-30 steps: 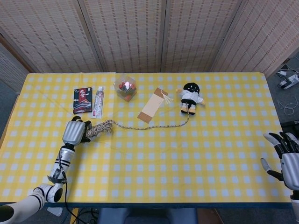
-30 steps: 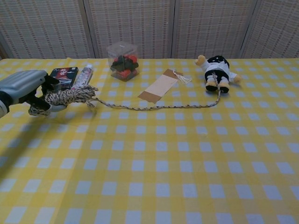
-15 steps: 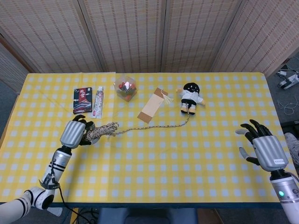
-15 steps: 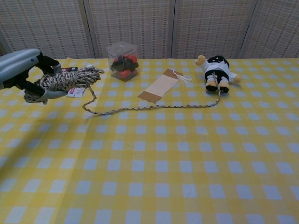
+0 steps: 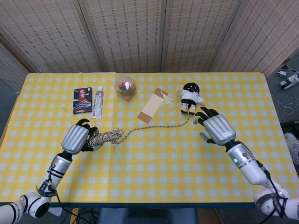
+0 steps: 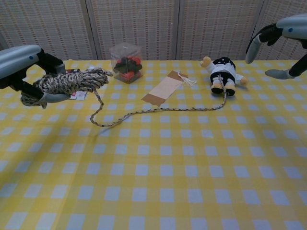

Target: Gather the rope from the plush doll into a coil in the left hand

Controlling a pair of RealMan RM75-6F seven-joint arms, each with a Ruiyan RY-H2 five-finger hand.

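My left hand point(image 5: 77, 138) point(image 6: 21, 64) grips a thick coil of speckled rope point(image 5: 105, 137) point(image 6: 72, 80), lifted above the yellow checked table. From the coil a loose strand point(image 5: 154, 126) point(image 6: 158, 111) hangs down, loops on the cloth and runs right to the plush doll point(image 5: 190, 97) point(image 6: 222, 73), a black-headed figure in white lying at the back right. My right hand point(image 5: 215, 127) point(image 6: 274, 37) hovers open with fingers spread, just right of and in front of the doll, touching nothing.
A tan bookmark with a tassel point(image 5: 153, 105) point(image 6: 165, 88) lies beside the rope. A clear box of red and black pieces point(image 5: 125, 87) point(image 6: 125, 63), a tube point(image 5: 98, 101) and a dark booklet point(image 5: 82, 100) sit at the back left.
My right hand swept in from the table's right edge to beside the doll. My left hand rose and shifted right with the coil, leaving more slack in the strand.
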